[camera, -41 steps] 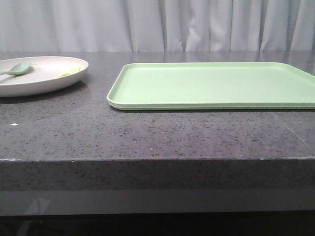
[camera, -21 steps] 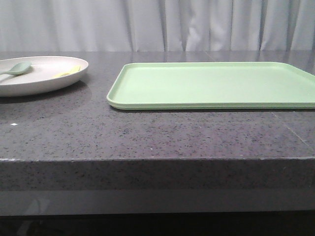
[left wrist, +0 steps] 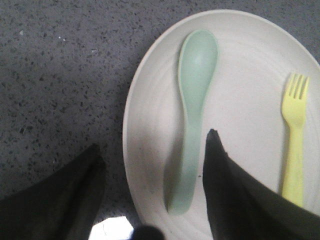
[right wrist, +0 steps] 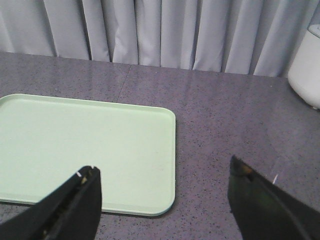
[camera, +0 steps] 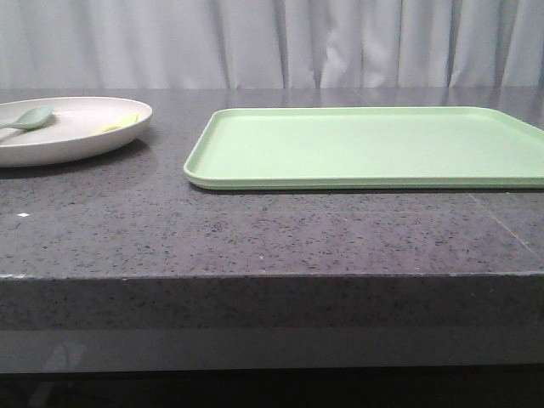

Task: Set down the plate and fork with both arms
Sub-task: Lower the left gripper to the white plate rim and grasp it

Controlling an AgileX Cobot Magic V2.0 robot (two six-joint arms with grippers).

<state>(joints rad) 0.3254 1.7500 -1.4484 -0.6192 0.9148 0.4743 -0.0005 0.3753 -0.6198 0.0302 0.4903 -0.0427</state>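
The off-white plate (camera: 59,140) sits at the far left of the table. On it lie a pale green spoon (camera: 30,118) and the yellow fork (camera: 119,124). In the left wrist view my left gripper (left wrist: 152,150) is open, its jaws straddling the plate's rim (left wrist: 137,150) and the spoon's handle (left wrist: 187,165); the fork (left wrist: 295,135) lies beside the far finger. My right gripper (right wrist: 162,177) is open and empty above the corner of the light-green tray (right wrist: 75,150). Neither gripper shows in the front view.
The light-green tray (camera: 365,146) lies flat at the middle and right of the dark speckled table (camera: 255,229). A white container (right wrist: 307,70) stands at the edge of the right wrist view. Grey curtains hang behind the table.
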